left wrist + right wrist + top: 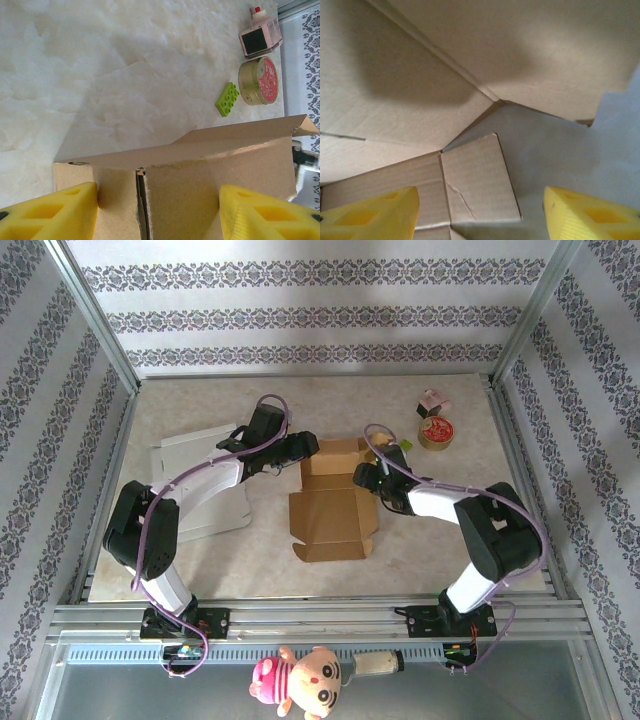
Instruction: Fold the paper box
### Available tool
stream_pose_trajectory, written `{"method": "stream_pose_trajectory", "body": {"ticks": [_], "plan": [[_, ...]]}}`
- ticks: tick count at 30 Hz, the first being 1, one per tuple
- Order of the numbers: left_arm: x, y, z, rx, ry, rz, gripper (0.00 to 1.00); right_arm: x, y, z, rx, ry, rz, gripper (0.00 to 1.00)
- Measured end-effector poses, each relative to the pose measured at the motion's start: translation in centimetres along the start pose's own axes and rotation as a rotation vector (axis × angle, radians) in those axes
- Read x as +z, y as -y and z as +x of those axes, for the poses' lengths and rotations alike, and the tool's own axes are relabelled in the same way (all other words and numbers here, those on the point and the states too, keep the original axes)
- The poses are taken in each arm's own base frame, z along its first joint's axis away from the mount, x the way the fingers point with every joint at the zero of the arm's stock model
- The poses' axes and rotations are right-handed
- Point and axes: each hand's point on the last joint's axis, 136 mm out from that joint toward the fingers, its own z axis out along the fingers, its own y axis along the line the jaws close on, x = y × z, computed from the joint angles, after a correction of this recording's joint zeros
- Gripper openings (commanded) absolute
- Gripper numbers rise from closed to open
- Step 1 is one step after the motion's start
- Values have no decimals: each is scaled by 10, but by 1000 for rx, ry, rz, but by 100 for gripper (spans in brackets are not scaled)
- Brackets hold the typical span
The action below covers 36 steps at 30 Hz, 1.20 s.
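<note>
The brown paper box (332,502) lies partly folded in the middle of the table, its far walls raised and a flat panel reaching toward the near edge. My left gripper (308,446) is at the box's far left corner, open, its yellow fingers (55,212) standing either side of a raised cardboard wall (200,185) with a slit in it. My right gripper (366,478) is at the box's right side, open, its yellow fingers (590,212) spread above a small cardboard flap (477,180) under a leaning wall (520,50).
A white flat sheet (200,480) lies to the left under the left arm. A green toy brick (226,99), a round tin (437,431) and a small pink box (433,401) sit at the far right. A metal frame (320,615) borders the table.
</note>
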Motion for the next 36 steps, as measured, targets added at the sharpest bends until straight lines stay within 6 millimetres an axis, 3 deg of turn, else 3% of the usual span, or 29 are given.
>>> {"method": "stream_pose_trajectory", "body": {"ticks": [3,6,11,18,23,27,30,36], "plan": [[1,0,0,0,-2,1,62,6,-3,-1,-12,7,-22,49],[1,1,1,0,-7,4,61,6,-13,-8,-18,32,-66,45],[1,1,1,3,-10,5,61,2,-33,-9,-64,42,-142,44],[1,2,2,3,-13,9,61,3,-61,8,-92,-18,-278,41],[1,1,1,2,-11,6,61,17,-67,25,-68,-69,-340,42],[0,-3,-3,-6,-2,1,61,15,-73,26,-68,-73,-377,45],[0,-2,-3,-5,-5,5,61,1,-71,29,-73,-75,-391,54],[-1,-2,-3,3,-6,-2,61,-63,-70,15,-144,43,-432,68]]}}
